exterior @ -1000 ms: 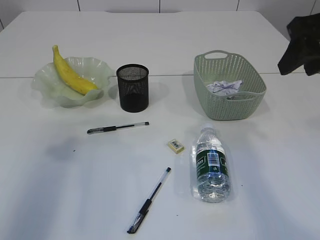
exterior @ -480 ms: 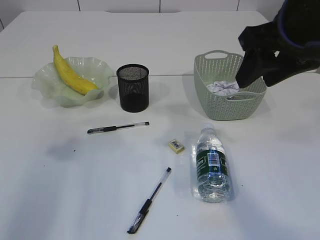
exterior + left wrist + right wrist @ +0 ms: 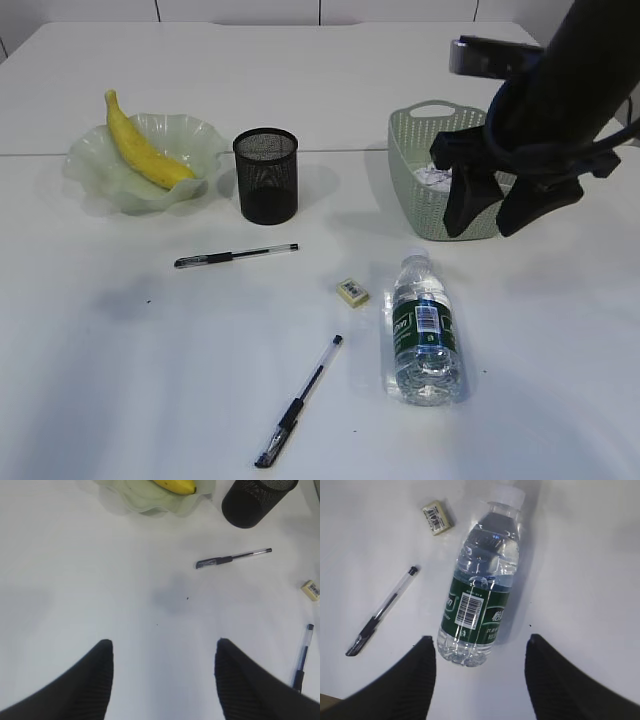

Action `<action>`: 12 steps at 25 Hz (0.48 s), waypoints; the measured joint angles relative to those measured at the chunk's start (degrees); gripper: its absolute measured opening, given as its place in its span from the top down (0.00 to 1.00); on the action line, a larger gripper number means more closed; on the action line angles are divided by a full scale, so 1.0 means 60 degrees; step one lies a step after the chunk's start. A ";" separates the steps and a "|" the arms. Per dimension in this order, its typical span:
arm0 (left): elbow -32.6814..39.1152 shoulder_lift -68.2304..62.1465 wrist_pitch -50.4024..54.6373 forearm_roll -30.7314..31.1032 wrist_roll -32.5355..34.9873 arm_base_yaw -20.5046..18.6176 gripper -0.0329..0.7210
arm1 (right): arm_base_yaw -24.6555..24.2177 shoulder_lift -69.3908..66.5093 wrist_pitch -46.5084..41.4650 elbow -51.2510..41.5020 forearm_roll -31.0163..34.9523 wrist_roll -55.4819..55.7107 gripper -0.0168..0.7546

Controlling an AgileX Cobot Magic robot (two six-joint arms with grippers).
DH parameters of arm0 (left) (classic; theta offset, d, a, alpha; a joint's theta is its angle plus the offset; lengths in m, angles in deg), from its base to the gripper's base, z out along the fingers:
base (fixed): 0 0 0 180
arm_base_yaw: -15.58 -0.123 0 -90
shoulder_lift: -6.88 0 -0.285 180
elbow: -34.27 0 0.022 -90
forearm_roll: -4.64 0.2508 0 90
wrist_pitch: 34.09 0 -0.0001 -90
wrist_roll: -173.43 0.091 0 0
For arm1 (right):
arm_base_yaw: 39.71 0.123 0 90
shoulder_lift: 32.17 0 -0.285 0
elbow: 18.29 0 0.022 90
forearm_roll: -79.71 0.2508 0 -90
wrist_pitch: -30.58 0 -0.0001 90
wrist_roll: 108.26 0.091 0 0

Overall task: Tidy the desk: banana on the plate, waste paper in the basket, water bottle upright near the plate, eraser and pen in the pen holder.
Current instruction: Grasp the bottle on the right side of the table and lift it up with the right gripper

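On the left of the white table stands a pale green wavy plate, and the banana lies in it, its stem end resting over the back rim. Just right of the plate stands the black mesh holder, upright, with nothing visible inside. In front of the holder one pen lies almost level across the table, its dark grip to the left. The left end effector shows only in its wrist view: its two dark fingers stand wide apart over bare table, holding nothing.

Nearer the front edge a second pen lies on a slant, grip end toward the front. Between the two pens and a little to the right lies the small cream eraser; it has a printed label with a barcode, too small to read. Just beside it the bottle lies on its side, white cap pointing to the back. Its green label has a white barcode patch and pale writing which I cannot read.

Behind the bottle stands the green basket, with the crumpled paper inside it. The right end effector hangs in front of the basket, above the table, its fingers spread wide and empty.
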 joint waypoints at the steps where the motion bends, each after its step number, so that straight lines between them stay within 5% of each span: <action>1: 0.0000 0.0000 0.0000 -0.0016 0.0000 0.0000 0.35 | 0.0000 -0.0187 0.0018 0.0000 0.0000 0.0073 0.43; 12: 0.0000 0.0000 0.0000 -0.0140 0.0000 0.0000 0.35 | 0.0006 -0.1601 0.0949 0.0808 0.0194 0.0412 0.28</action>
